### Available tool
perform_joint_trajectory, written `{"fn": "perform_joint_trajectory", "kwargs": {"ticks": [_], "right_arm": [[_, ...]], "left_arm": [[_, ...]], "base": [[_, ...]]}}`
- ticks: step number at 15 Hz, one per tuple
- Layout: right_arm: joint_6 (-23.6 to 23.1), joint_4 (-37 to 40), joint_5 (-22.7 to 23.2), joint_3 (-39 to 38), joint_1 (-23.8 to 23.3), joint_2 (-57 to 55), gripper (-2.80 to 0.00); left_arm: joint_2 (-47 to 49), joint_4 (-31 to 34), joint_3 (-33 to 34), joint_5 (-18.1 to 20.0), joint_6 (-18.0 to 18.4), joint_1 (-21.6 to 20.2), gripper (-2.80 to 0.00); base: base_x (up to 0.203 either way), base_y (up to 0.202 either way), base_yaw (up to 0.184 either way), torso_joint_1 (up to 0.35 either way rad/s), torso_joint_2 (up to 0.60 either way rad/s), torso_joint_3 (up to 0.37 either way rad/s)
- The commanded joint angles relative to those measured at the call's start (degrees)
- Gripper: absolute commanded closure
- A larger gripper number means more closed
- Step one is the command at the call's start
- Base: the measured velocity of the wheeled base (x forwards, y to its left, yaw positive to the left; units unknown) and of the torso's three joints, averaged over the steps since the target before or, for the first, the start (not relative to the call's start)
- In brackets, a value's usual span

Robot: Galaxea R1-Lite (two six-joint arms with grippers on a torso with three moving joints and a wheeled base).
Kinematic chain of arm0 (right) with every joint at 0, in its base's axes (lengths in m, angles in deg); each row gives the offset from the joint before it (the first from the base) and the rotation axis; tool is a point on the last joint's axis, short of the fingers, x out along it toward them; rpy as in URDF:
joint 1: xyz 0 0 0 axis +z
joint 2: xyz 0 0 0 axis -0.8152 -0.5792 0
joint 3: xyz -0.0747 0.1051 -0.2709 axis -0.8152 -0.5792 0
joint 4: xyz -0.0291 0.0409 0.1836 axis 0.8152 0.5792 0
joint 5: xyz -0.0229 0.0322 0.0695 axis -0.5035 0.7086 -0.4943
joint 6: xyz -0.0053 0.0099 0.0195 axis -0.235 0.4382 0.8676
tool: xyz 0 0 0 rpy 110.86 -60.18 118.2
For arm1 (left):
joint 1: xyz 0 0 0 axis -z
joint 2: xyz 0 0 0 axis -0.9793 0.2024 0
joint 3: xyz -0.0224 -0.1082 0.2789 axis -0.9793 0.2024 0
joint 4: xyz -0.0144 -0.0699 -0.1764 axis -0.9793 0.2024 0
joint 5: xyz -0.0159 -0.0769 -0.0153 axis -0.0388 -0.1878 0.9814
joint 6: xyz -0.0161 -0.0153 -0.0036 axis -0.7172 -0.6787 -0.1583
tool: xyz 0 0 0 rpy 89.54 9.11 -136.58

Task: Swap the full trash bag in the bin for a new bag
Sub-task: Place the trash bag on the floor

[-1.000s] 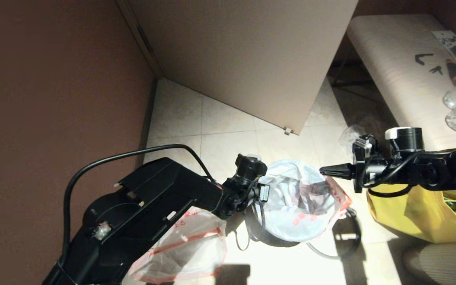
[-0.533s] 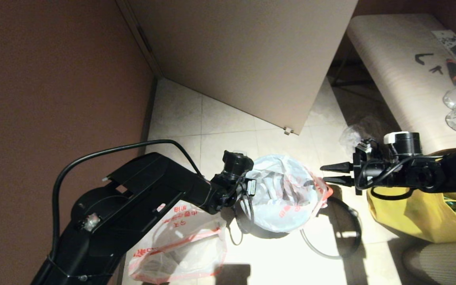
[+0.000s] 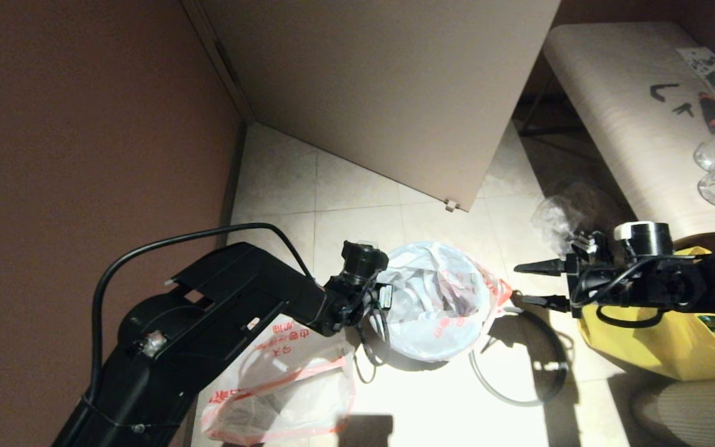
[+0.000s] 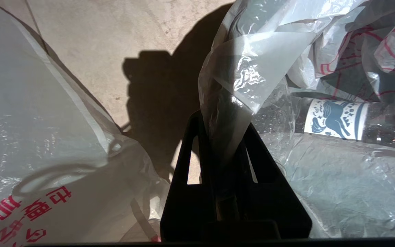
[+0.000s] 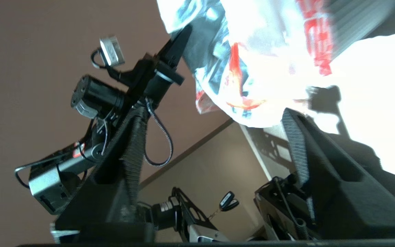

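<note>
Brown wall (image 3: 84, 124), tiled floor (image 3: 345, 186), pale bench (image 3: 618, 105).

The full trash bag (image 3: 435, 310) is glossy crinkled plastic film; the floor (image 3: 357, 186) is smooth matt tile.

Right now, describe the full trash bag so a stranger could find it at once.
On the tiled floor below the door's corner, between the two arms, stands the full trash bag, its film pinched in the left gripper. Unlike the slack bag beside it, it bulges, and a labelled bottle shows through.

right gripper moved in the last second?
Yes. The right gripper has backed off right and down, away from the door corner, opening beside the full trash bag.
</note>
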Motion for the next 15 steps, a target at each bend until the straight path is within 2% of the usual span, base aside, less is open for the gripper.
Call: {"fn": "perform_joint_trajectory", "kwargs": {"ticks": [1, 10, 15], "right_arm": [[-0.1, -0.1, 0.5, -0.8, -0.8, 0.4, -2.8], [0.2, -0.2, 1.4, 5.1, 2.7, -3.0, -2.8], [3.1, -0.2, 1.5, 8.6, 4.1, -3.5, -2.8]], "left_arm": [[0.2, -0.1, 0.0, -0.1, -0.1, 0.0, 0.0], [0.6, -0.1, 0.0, -0.1, -0.1, 0.3, 0.0], [0.5, -0.1, -0.3, -0.2, 0.0, 0.3, 0.0]], "base": [[0.0, 0.0, 0.0, 0.0, 0.0, 0.0], [0.0, 0.0, 0.0, 0.0, 0.0, 0.0], [0.0, 0.0, 0.0, 0.0, 0.0, 0.0]]}}
